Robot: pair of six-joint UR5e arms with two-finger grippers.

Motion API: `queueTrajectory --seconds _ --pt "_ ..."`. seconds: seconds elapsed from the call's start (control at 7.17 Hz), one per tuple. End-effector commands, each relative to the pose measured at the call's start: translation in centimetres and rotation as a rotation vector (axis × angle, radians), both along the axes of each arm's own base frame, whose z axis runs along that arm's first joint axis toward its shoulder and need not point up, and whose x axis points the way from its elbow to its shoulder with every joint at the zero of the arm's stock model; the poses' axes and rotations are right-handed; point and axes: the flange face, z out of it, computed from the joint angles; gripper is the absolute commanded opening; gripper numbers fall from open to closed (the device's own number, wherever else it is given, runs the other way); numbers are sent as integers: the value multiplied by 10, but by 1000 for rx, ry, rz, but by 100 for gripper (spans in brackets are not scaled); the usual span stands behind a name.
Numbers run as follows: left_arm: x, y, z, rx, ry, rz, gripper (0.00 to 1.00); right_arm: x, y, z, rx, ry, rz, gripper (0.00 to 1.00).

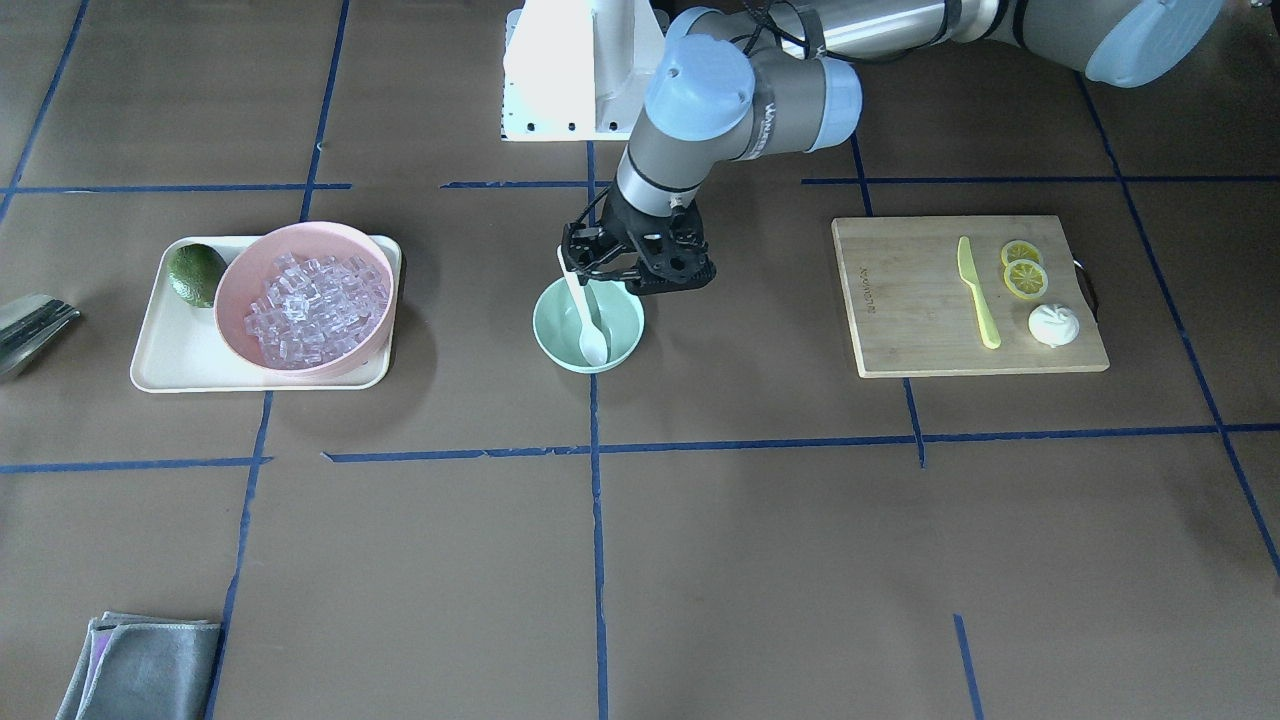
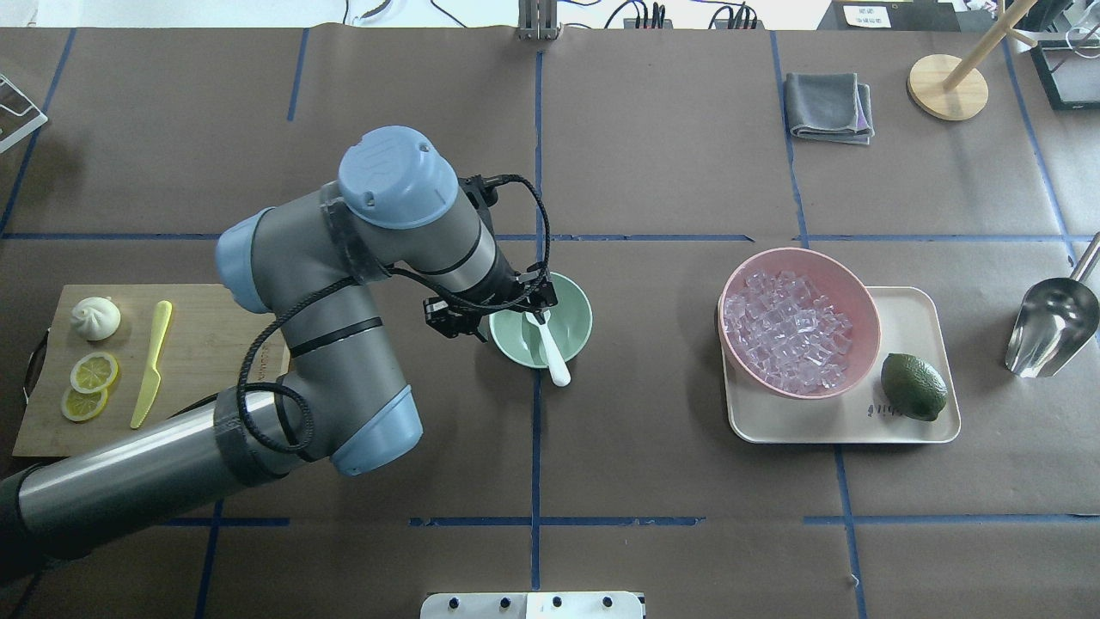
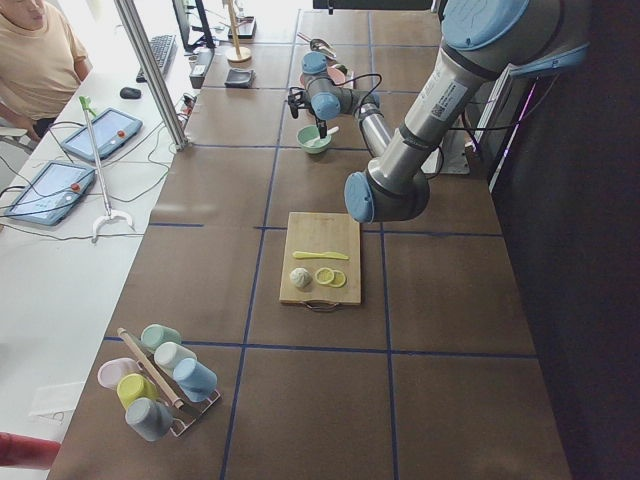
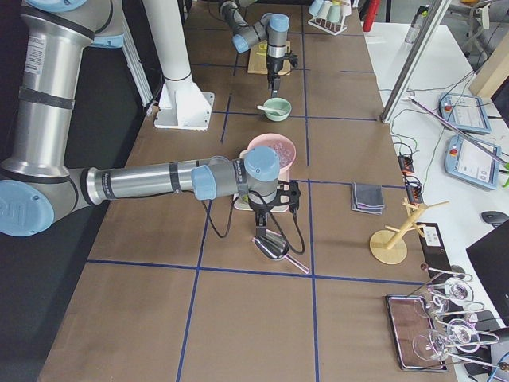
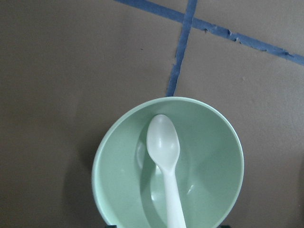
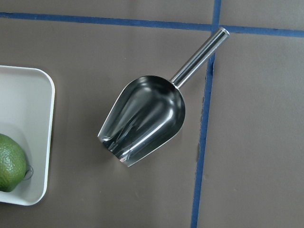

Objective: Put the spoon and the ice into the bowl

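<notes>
The white spoon (image 1: 588, 320) lies in the mint-green bowl (image 1: 620, 345) at the table's middle, scoop down inside and handle leaning on the rim on the robot's side. It also shows in the left wrist view (image 5: 166, 161). My left gripper (image 1: 635, 278) hovers just above the bowl's rim on the robot's side, jaws spread and empty. The ice (image 1: 315, 310) is a heap of clear cubes in the pink bowl (image 2: 859, 292); none shows in the green bowl. My right gripper (image 4: 270, 216) hangs over a metal scoop (image 6: 145, 118); it is wide open.
The pink bowl stands on a cream tray (image 2: 911, 309) with an avocado (image 2: 913, 387). A cutting board (image 1: 900, 300) holds a yellow knife (image 1: 978, 292), lemon slices and a bun. A grey cloth (image 2: 829, 105) and a wooden stand (image 2: 945, 86) sit at the far side.
</notes>
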Motion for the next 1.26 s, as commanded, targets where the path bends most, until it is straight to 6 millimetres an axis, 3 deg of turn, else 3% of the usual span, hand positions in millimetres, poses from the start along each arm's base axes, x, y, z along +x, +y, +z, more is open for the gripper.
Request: queueTrajectory --seconds 0.0,0.14,0.42,0.56,0.7,1.12 --pt "-54 11 27 9 13 -28 79 -102 -25 -86 -93 -116 112 99" --pt "-77 12 37 41 14 -29 80 -134 -33 -110 -93 -121 113 99" --pt "-109 29 56 116 12 3 81 -250 -26 -167 -119 -81 103 99" --pt "-111 27 56 116 11 -1 81 -278 -28 -185 -139 -26 94 98" --pt "-111 27 56 115 11 -2 81 -296 -28 -193 -153 16 86 98" --pt "-108 29 57 115 9 2 84 -309 -31 -167 -141 90 100 94"
